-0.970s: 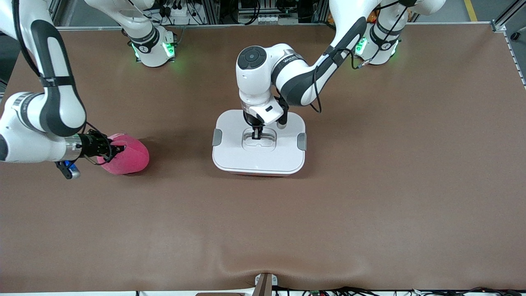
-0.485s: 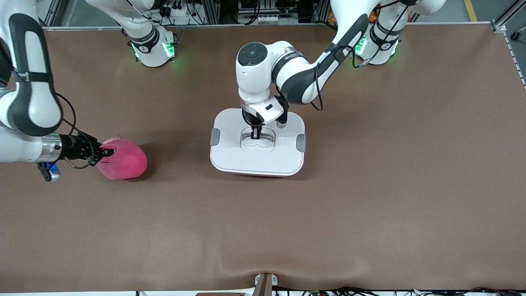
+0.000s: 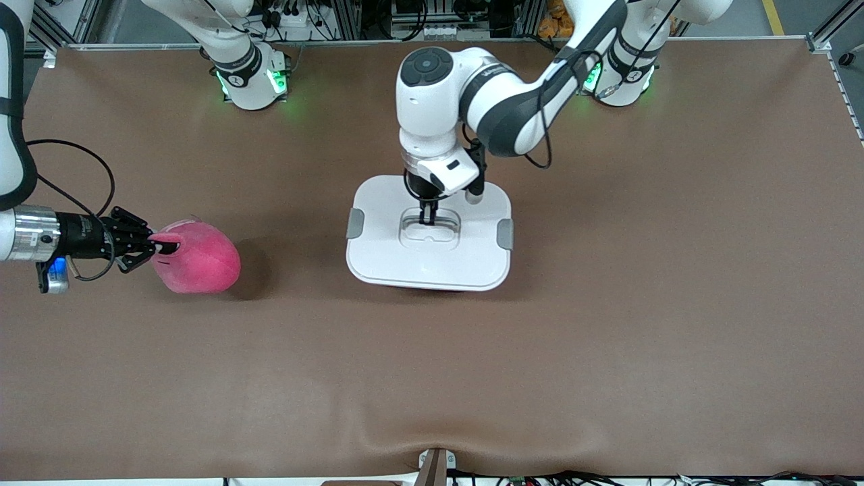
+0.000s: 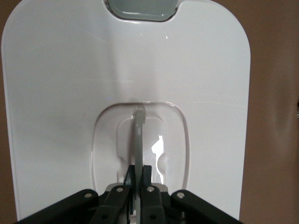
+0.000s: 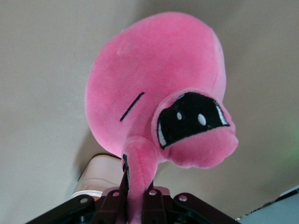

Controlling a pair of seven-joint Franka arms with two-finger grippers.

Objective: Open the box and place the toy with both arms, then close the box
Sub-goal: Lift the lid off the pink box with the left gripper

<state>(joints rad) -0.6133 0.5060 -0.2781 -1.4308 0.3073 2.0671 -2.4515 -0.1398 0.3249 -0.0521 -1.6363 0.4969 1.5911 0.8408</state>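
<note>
The white lid with its grey side clips sits mid-table and hides the pink tub under it in the front view. My left gripper is shut on the thin upright handle in the lid's recess, as the left wrist view shows. The lid looks raised a little. The hot-pink plush toy is toward the right arm's end of the table. My right gripper is shut on a plush flap of the toy, seen in the right wrist view. The box shows small past the toy there.
The two green-lit arm bases stand at the table edge farthest from the front camera. A small bracket sits at the nearest edge. The brown table is bare around the box and toy.
My left gripper has risen with the lid, which looks larger and has shifted slightly toward the left arm's end. My right arm has drawn back toward its end, still holding the toy.
</note>
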